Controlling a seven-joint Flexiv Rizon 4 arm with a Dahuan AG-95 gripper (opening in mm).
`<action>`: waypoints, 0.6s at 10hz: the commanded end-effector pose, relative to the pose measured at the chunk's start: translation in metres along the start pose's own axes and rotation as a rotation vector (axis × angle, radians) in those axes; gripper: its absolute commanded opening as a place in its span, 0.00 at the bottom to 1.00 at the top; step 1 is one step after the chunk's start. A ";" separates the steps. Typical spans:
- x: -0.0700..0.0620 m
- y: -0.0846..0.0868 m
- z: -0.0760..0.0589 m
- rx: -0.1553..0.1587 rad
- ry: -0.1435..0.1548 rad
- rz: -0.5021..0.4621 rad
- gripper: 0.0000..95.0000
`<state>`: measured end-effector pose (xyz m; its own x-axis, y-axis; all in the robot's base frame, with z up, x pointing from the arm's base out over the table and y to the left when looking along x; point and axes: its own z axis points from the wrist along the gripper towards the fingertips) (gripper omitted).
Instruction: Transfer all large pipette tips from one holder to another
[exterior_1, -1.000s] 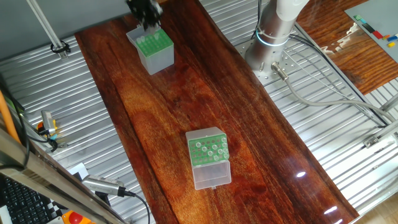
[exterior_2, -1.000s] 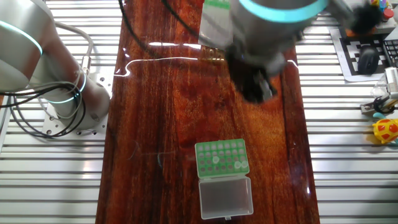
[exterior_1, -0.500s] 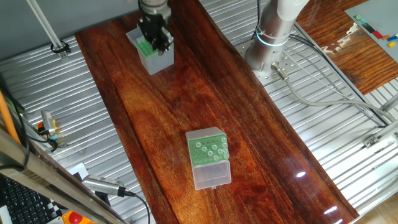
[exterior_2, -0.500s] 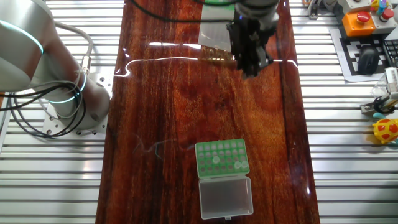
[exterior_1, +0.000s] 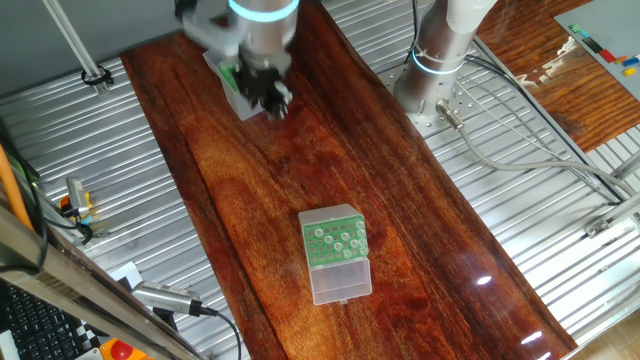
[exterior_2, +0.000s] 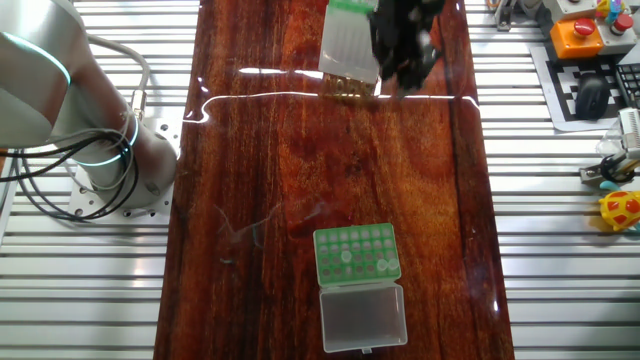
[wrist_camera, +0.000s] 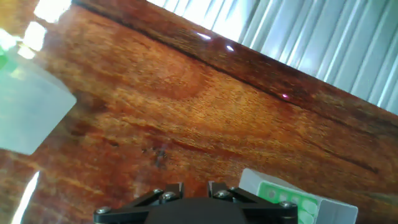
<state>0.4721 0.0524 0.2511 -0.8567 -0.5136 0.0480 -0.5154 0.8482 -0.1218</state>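
The claw (exterior_1: 268, 92) hangs just beside the tall whitish box (exterior_2: 348, 45) at the far end of the table (exterior_1: 300, 170), blurred; whether it is clenched cannot be told, but there is nothing to be seen between its fingers. The pipette tips (exterior_1: 338, 238) stand in the low green rack (exterior_2: 356, 254), several close together at one side, lid open.

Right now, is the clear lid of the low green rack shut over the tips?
No. In the other fixed view the clear lid lies folded open flat beside the low green rack, leaving its grid of holes uncovered.
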 end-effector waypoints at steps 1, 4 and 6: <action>-0.037 0.050 0.008 -0.111 -0.085 0.038 0.40; -0.037 0.050 0.008 -0.125 -0.092 -0.034 0.40; -0.037 0.050 0.008 -0.144 -0.105 -0.061 0.20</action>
<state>0.4773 0.1119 0.2352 -0.8290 -0.5565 -0.0560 -0.5583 0.8293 0.0240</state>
